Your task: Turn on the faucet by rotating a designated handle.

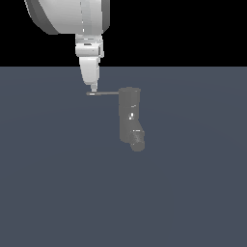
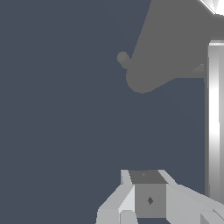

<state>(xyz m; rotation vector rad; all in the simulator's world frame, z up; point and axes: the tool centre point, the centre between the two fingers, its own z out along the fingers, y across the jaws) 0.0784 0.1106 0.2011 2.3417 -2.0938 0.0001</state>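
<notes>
While the hand (image 1: 92,88), seemingly pressed together, meets its tip, the handle (image 1: 103,93) lies level, pointing toward the exterior view's left

The faucet (image 1: 130,113) was dark grey — its handle (image 1: 103,93) grey with a paler tip; the gripper (image 1: 93,87) white, floor (image 1: 58,183) slate blue

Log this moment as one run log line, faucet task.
phase: contact approach | claw: at free tip of handle, open or shut unclear | faucet: upright, spout stub low | handle: sticking out sideways, ungrasped
</notes>
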